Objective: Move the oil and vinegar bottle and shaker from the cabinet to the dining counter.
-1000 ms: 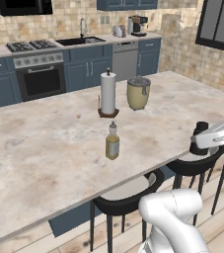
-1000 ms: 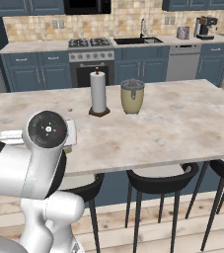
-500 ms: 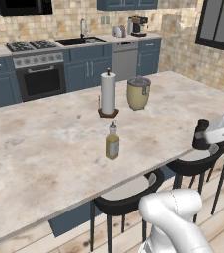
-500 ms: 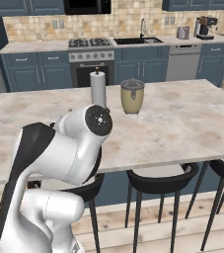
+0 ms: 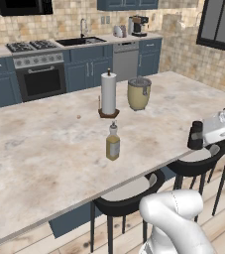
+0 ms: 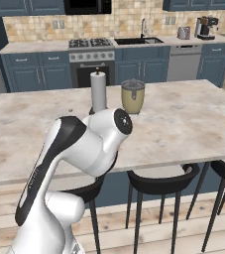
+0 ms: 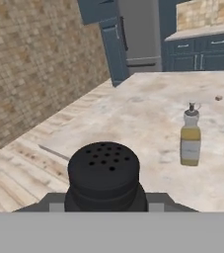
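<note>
Beige marbled stone makes up the dining counter (image 5: 44, 149), and the oil and vinegar bottle (image 5: 113, 143) stands upright on it, well in from the near edge, with yellow-olive liquid filling its lower body and a dark grey stopper on its narrow neck. In the hand view the same bottle (image 7: 190, 137) stands to the right of the shaker and farther off, with open stone all around it. Behind the bottle, a white paper towel roll (image 5: 108, 94) rises on a small dark base, and just beside it to the right sits a beige lidded pot (image 5: 139, 94); both stand apart from the bottle.

The shaker (image 5: 196, 135) is a near-black rounded piece, held at the right end of the counter by the tool (image 5: 198, 136), which is clenched on it. From the left base view it hangs over the counter's near edge, above a dark stool (image 5: 196, 163), though whether its base touches the stone is hard to tell from this angle. The hand view looks down on its perforated top (image 7: 103, 170), with the lower body sunk between the fingers.

In the right base view the white arm (image 6: 79, 149) bends in front of the counter's edge and hides the spot where the bottle stands, while the towel roll (image 6: 98, 91) and pot (image 6: 133, 96) show above it.

A slate-blue cabinet (image 7: 114, 47) stands past the far end of the counter in the hand view.
</note>
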